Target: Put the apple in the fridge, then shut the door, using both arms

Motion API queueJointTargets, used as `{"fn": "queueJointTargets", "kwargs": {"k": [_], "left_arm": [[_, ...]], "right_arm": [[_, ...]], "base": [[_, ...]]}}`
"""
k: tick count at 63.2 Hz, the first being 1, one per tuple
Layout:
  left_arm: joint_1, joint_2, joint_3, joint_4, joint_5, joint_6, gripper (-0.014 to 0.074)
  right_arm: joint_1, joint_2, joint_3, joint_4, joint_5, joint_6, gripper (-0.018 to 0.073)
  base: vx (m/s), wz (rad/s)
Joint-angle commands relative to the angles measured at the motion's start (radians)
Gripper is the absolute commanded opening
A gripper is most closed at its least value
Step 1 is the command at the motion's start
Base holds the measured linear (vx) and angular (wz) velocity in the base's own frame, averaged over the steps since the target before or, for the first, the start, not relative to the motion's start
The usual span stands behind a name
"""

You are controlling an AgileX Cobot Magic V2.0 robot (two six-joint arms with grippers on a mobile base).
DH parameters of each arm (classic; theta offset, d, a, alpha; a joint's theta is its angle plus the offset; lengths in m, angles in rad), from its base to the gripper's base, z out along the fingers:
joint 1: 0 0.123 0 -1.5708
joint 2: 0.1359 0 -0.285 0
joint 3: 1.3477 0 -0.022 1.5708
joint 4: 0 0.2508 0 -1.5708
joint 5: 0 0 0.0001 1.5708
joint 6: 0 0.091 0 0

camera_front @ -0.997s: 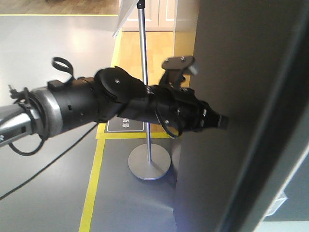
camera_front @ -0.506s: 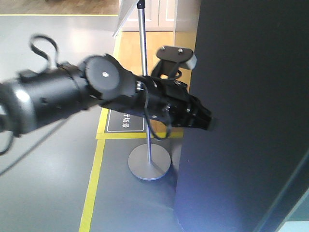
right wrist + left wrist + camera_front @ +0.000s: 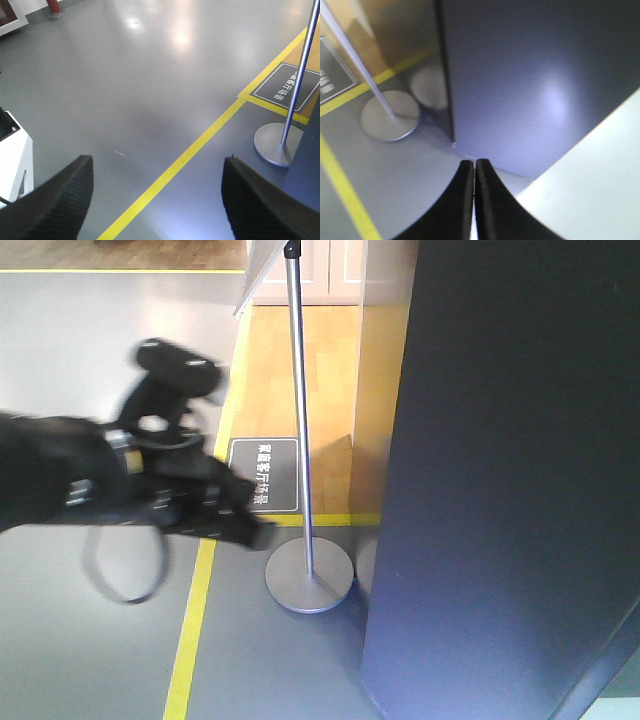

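Door [image 3: 535,75] at 1 o'clock of left claw [image 3: 474,165], not touching; we note its fingers pressed together. Left arm [image 3: 100,485] blurred, roughly level. Right claw [image 3: 157,200] spread wide above the floor [image 3: 125,75].

The left arm [image 3: 60,485] is bulky and matte black, blurred in the front view, with a rounded black camera mount [image 3: 180,370] on top and a thin black cable loop [image 3: 120,575] beneath. The left gripper [image 3: 474,162] is smooth, dark and tapering — the right gripper [image 3: 157,161] shows broad black pads [image 3: 55,200] with fine dimpled texture.
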Motion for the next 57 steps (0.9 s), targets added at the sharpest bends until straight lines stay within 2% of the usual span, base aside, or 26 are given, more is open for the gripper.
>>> {"fn": "queueJointTargets", "kwargs": {"k": [1,22,32,36,42,57], "left_arm": [[0.048,-0.102,0.043,0.011,-0.068,-0.016,-0.0006],[0.169,-0.293,0.249,0.057,-0.069,-0.020,-0.0006],[0.202,-0.349,0.295,0.075,-0.083,-0.019,-0.0006],[0.202,-0.355,0.296,0.087,-0.071,-0.019,-0.0006],[0.202,-0.355,0.295,0.087,-0.049,-0.019,-0.0006],[0.202,-0.355,0.295,0.087,-0.042,-0.019,-0.0006]], "right_arm": [[0.001,0.015,-0.022,0.029,-0.060,-0.006,0.0513],[0.001,0.015,-0.022,0.029,-0.040,-0.006,0.0513],[0.000,0.021,-0.022,-0.051,-0.039,0.033,0.0483],[0.000,0.038,-0.022,-0.106,-0.047,0.108,0.0438],[0.000,0.090,-0.023,-0.167,-0.049,0.188,0.0321],[0.000,0.285,-0.036,-0.223,-0.085,0.182,-0.0016]], "base": [[0.00,0.00],[0.00,0.00],[0.00,0.00],[0.00,0.00],[0.00,0.00],[0.00,0.00]]}}
